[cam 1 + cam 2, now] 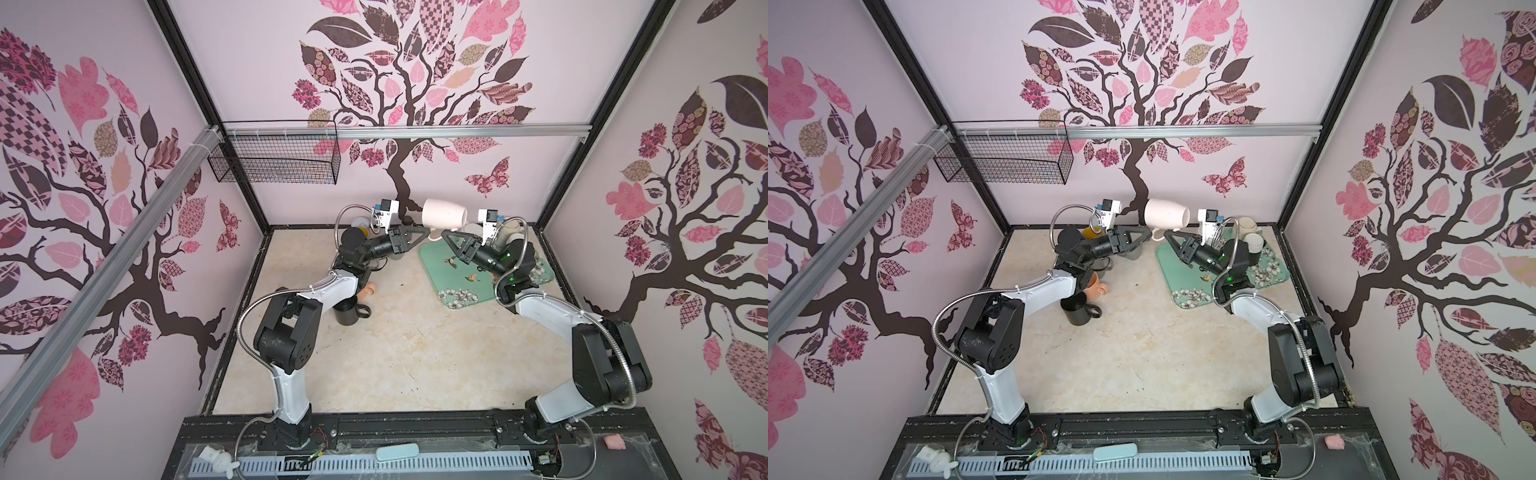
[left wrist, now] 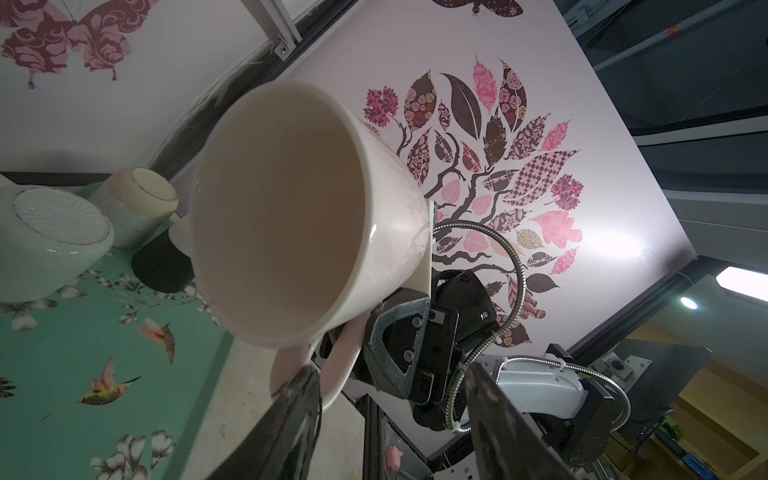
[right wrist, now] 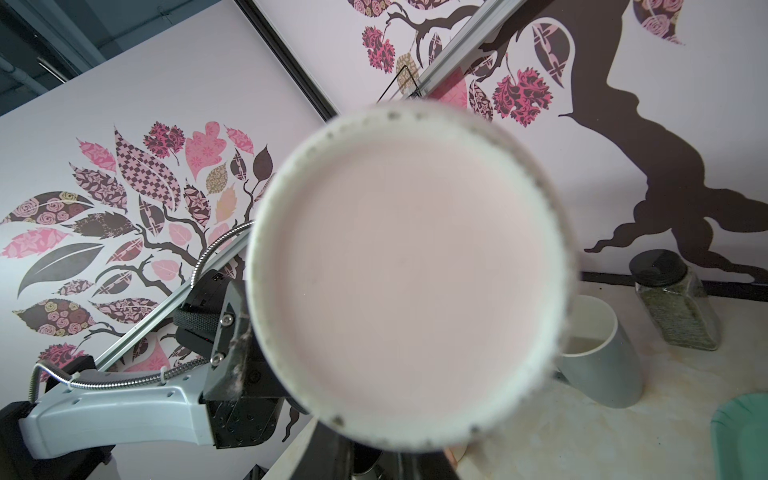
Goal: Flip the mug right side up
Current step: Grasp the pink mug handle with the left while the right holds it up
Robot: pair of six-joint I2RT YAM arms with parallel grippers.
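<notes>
Right gripper [image 1: 445, 235] is seen pressed together on the handle [image 1: 434, 237] of the cream mug [image 1: 444, 213], which is held in the air, clear of the table [image 1: 395, 353], between the two arms. The mug is turned on its side, with the handle underneath, the mouth towards the left wrist camera and the base towards the right one. Left gripper [image 1: 427, 228] is spread, with its tips just beside the handle; whether they touch it cannot be told.

Nearest the arm bases, a black mug [image 1: 347, 311] is stood beside the left arm, and a peach cup [image 1: 1096, 286] is partly hidden by that arm. Farther back on the right, a green tray [image 1: 436, 266] printed with birds and flowers is laid flat. Two pale mugs [image 2: 62, 249] are set bottom-up on its far part. By the back wall a grey cup [image 3: 598, 353] and a dark-lidded jar [image 3: 673, 307] are placed. Above them, a wire basket [image 1: 274, 162] is hung from the rail.
</notes>
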